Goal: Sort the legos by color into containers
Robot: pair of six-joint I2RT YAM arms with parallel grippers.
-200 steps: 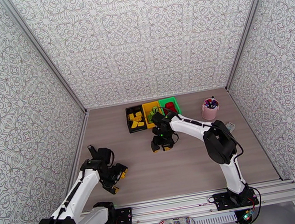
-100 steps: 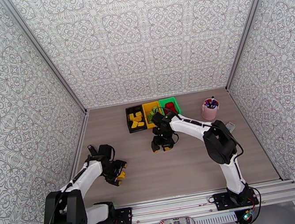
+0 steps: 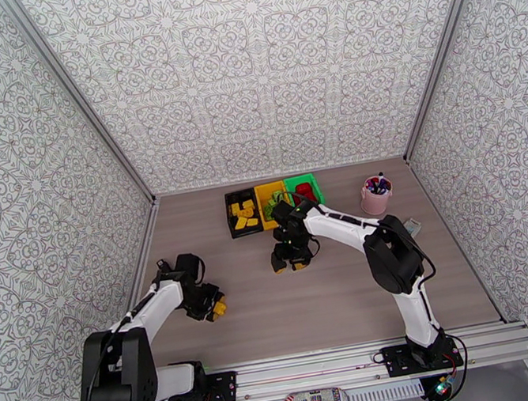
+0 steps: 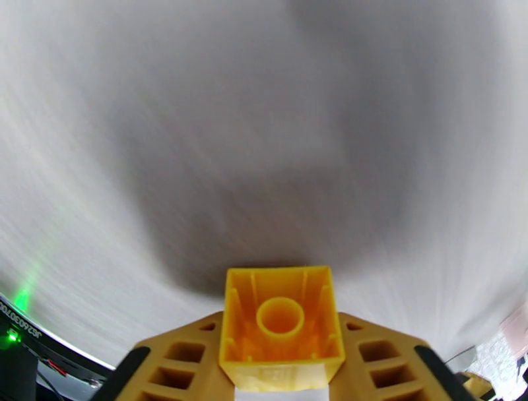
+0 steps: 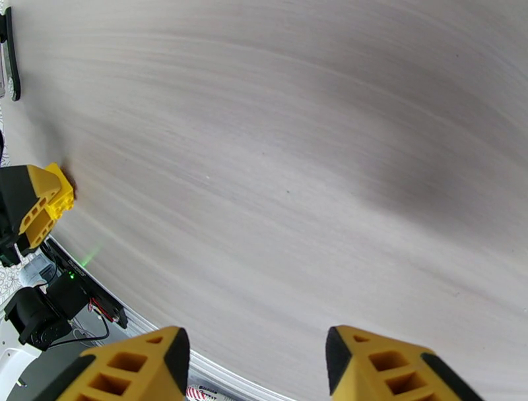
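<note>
The left hand [image 3: 214,307] pinches a yellow brick [image 4: 282,321]. In the left wrist view the brick's hollow underside faces the camera, and the fingers [image 4: 173,361] press against both of its sides. From above, this hand is low over the surface [image 3: 329,307], well to the near left of the black bin [image 3: 231,215], with the brick at its tip.

The right hand [image 3: 290,262] points down near the black bin's near right corner, a little toward the robot. Its fingers [image 5: 135,366] are spread, with nothing between them and bare surface below. Its wrist view also catches the left hand [image 5: 26,198] at the left edge, with the yellow brick [image 5: 61,188] held at its end.

The black bin stands at the far middle of the surface and holds several yellow bricks [image 3: 245,217]. Touching its right side is the yellow bin [image 3: 270,187]. What lies inside looks green, though the right arm covers much of it. The green bin [image 3: 301,179] stands against the yellow bin, two places right of the black bin, and has red bricks [image 3: 305,191] inside. A pink cup [image 3: 377,199] of pens stands well to the right of the black bin, apart from the row.
</note>
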